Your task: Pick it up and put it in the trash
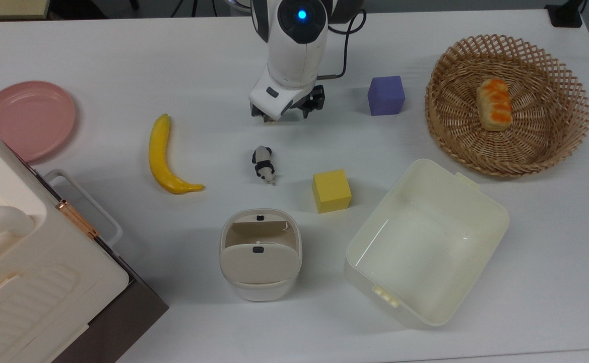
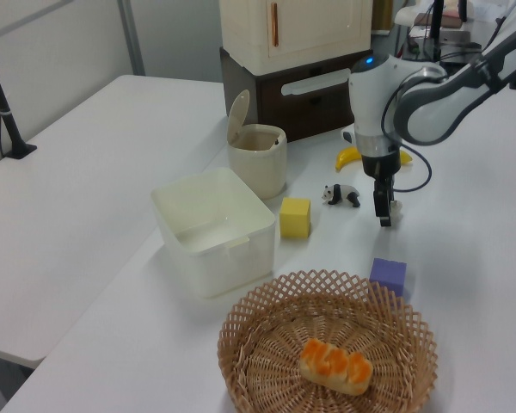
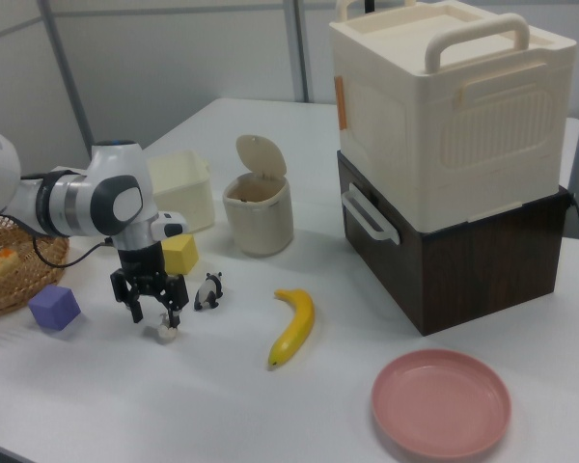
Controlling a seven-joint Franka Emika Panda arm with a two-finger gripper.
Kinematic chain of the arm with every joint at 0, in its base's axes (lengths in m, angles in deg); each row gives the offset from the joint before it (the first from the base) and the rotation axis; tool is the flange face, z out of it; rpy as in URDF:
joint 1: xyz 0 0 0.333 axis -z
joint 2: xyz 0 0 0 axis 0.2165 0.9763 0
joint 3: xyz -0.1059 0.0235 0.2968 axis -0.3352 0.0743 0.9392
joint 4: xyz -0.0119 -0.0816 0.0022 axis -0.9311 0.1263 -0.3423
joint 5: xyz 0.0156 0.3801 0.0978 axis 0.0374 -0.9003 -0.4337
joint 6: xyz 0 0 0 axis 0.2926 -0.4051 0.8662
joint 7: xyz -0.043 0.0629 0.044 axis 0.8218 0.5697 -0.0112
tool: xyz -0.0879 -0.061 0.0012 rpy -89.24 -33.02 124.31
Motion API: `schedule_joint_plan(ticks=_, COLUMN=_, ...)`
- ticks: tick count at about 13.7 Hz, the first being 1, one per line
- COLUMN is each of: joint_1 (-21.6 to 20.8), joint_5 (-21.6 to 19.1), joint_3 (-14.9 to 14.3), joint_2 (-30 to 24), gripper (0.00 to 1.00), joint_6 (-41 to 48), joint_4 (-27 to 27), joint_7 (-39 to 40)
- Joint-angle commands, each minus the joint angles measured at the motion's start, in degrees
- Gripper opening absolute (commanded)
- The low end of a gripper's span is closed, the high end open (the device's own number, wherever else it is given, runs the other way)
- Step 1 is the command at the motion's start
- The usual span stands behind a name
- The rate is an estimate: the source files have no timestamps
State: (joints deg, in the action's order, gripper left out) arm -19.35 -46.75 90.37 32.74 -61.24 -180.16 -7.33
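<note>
A tiny off-white crumpled paper ball [image 3: 166, 333] sits on the white desk [image 1: 123, 60], just beyond the panda figurine [image 1: 263, 164] as seen from the bin. It is a roundish wad with no clear long axis and points no particular way.

The gripper [image 3: 151, 315] is lowered right over it. In the right view the jaws stand apart and point down, and the ball peeks out at one fingertip rather than squarely between the two. In the top view the arm's white wrist covers most of the ball.

The step in hand appears to be the grasp itself: the descent looks complete but the jaws have not closed. The next move likely calls for centring on the ball, closing gently, then lifting and carrying it past the panda to the trash [image 1: 260, 254]. This small cream bin stands near the yellow cube [image 1: 331, 190], its flap lid tipped open. The larger cream tub [image 1: 480, 201] is close beside it and should be avoided.
</note>
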Motion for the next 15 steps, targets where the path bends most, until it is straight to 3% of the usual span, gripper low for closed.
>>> schedule_joint_plan(ticks=1, joint_1=0.7, joint_5=0.6, joint_3=-0.7, joint_2=0.0, gripper=0.48, joint_6=-2.8, joint_4=-0.9, joint_7=3.7)
schedule_joint_plan(ticks=4, joint_1=1.2, joint_5=0.6, joint_3=-0.8, joint_2=-0.4, gripper=0.19, joint_6=-2.2, joint_4=-0.7, joint_7=6.1)
schedule_joint_plan(ticks=5, joint_1=1.2, joint_5=0.5, joint_3=-0.8, joint_2=-0.8, gripper=0.01, joint_6=-2.0, joint_4=-0.4, joint_7=6.1)
schedule_joint_plan(ticks=7, joint_1=1.2, joint_5=0.0, joint_3=-0.9, joint_2=-1.9, gripper=0.00, joint_6=1.3, joint_4=2.3, joint_7=6.1)
schedule_joint_plan(ticks=10, joint_1=1.7, joint_5=-2.4, joint_3=-1.1, joint_2=-2.1, gripper=0.00, joint_6=4.5, joint_4=12.5, joint_7=6.0)
schedule_joint_plan(ticks=15, joint_1=2.5, joint_5=-4.8, joint_3=-2.1, joint_2=-0.8, gripper=0.00, joint_6=-0.7, joint_4=24.3, joint_7=5.2)
